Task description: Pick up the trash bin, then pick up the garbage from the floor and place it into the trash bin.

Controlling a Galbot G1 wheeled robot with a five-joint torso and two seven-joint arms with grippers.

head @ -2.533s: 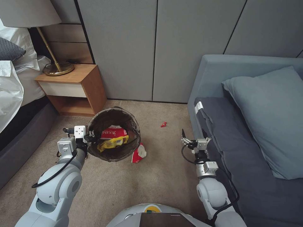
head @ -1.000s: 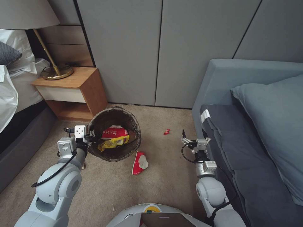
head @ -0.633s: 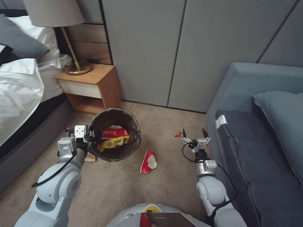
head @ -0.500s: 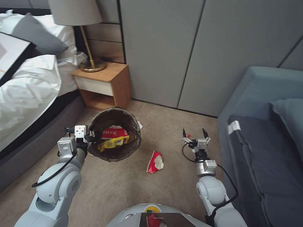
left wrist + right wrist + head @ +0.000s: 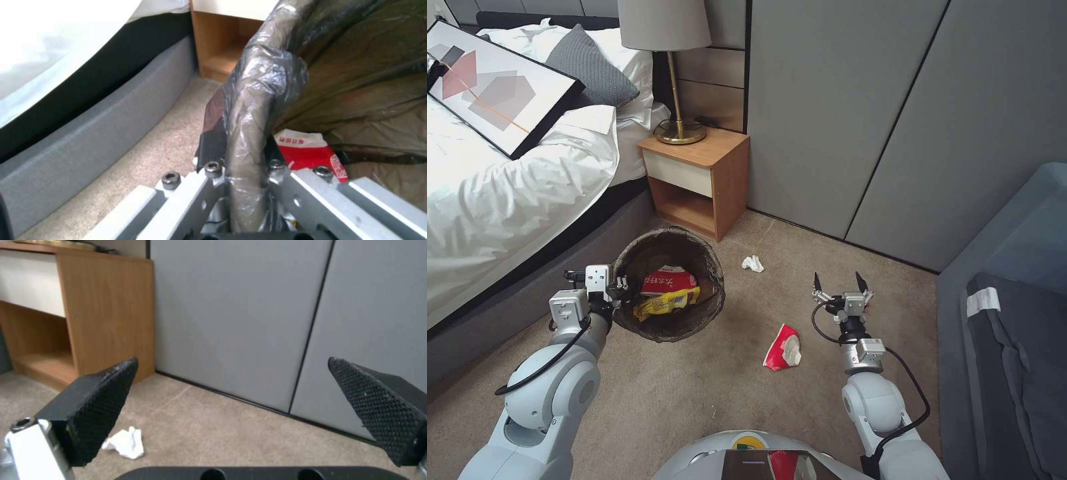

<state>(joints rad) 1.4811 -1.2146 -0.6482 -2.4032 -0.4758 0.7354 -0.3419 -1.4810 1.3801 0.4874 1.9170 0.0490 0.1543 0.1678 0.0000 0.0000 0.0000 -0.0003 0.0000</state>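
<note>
Left end effector (image 5: 617, 283) pinches trash bin (image 5: 710, 313) rim; right end effector (image 5: 838, 285) spread above open carpet (image 5: 707, 387).

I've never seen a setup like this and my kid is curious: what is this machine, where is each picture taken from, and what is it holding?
It is a wheeled robot with two arms. One picture looks down from its head; the other two come from cameras on its wrists. The left gripper is shut on the rim of the trash bin, which is lined with a dark bag; the left wrist view shows that grip close up. Red and yellow wrappers lie inside. The right gripper is open and empty above the carpet. On the floor lie a crumpled white tissue and a red wrapper. A bed, a nightstand and a lamp stand nearby.
</note>
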